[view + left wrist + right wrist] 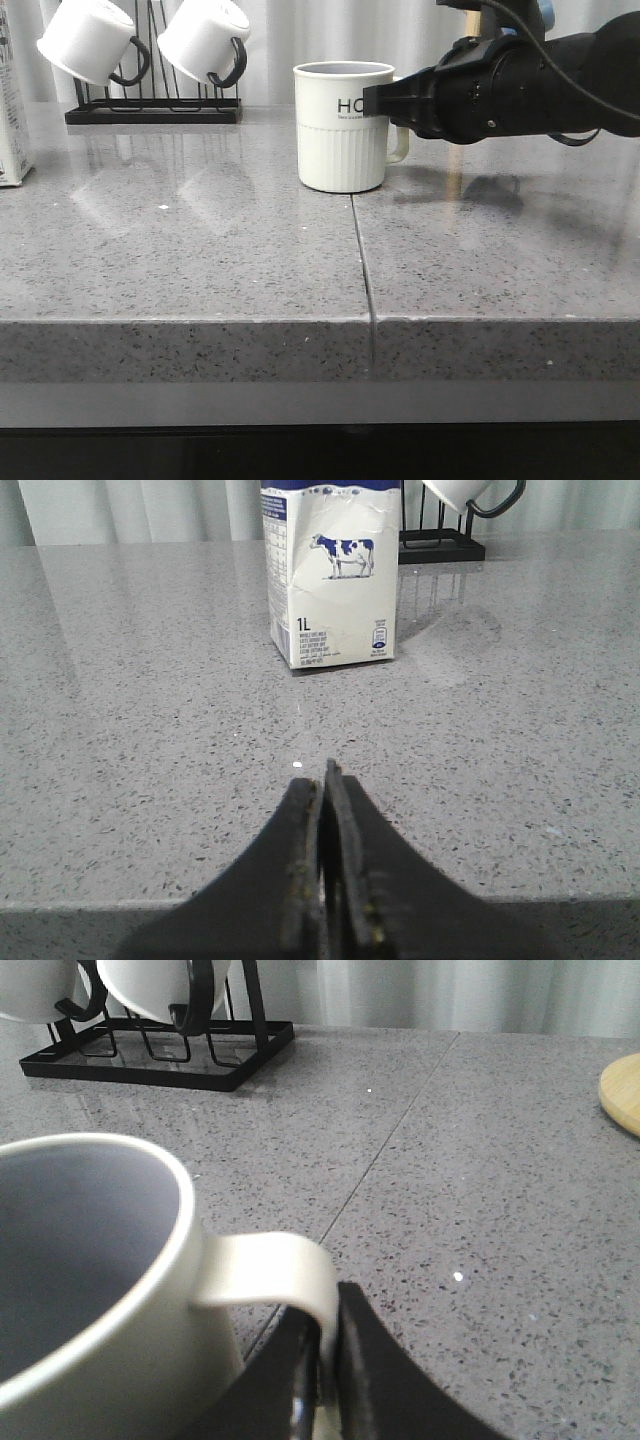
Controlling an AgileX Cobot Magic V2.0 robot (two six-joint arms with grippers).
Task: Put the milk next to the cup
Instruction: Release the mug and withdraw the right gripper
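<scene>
White cup (343, 128) handle pinched in right gripper (322, 1380); left gripper (325, 810) together; milk (12, 130) cropped.

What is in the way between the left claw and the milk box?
Nothing visible. The left gripper points at the milk with only bare grey counter between them. The mug rack stands behind the carton, off that line.

Cup (343, 125): cream-white, ribbed below, black lettering. Milk (331, 575): white, dark blue top, cow print. Counter (200, 250): grey speckled. Rack (153, 110): black.
</scene>
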